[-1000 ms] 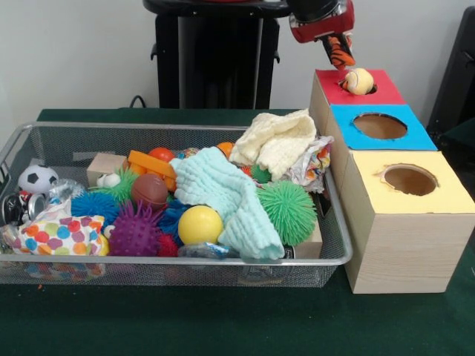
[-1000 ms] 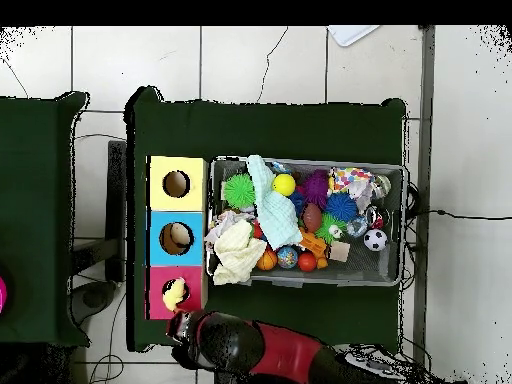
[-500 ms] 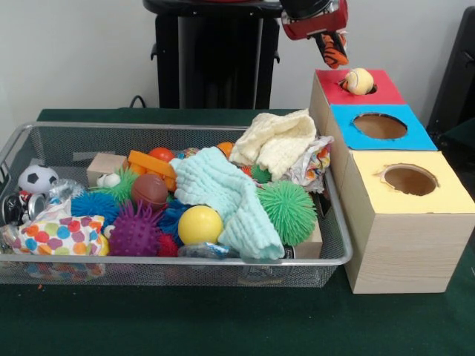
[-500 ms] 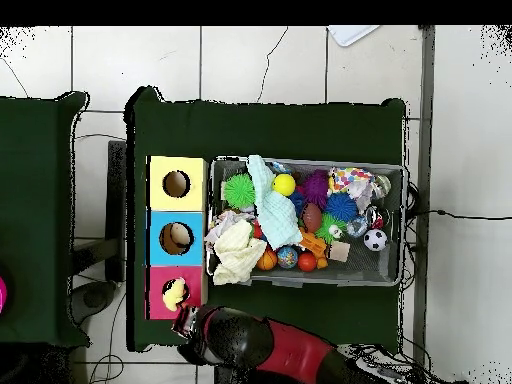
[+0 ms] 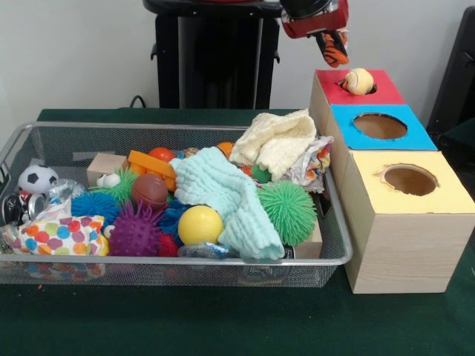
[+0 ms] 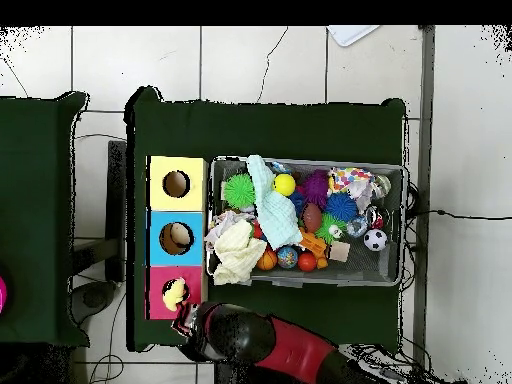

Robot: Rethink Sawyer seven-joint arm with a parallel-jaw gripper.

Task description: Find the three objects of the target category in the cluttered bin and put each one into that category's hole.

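A wire bin (image 5: 185,261) holds a heap of toys: a yellow ball (image 5: 200,224), a green spiky ball (image 5: 287,210), a purple spiky ball (image 5: 135,231), a brown football (image 5: 149,190), a small soccer ball (image 5: 36,178) and cloths. To its right stand three boxes with holes: red (image 5: 387,94), blue (image 5: 417,138), yellow (image 5: 449,199). A cream round toy (image 5: 358,81) rests in the red box's hole. My gripper (image 5: 332,46) hangs just up and left of it, with an orange-and-black striped piece at its tip. From overhead the gripper (image 6: 183,322) sits beside the red box (image 6: 156,300).
A mint cloth (image 5: 223,194) and a cream cloth (image 5: 278,141) lie over the toys in the bin. In the overhead view a pale object (image 6: 178,238) shows inside the blue box's hole. A dotted pouch (image 5: 59,236) fills the bin's front left corner.
The gripper rose a little and drew left, away from the cream toy on the red box. The toy and the bin's contents stayed put.
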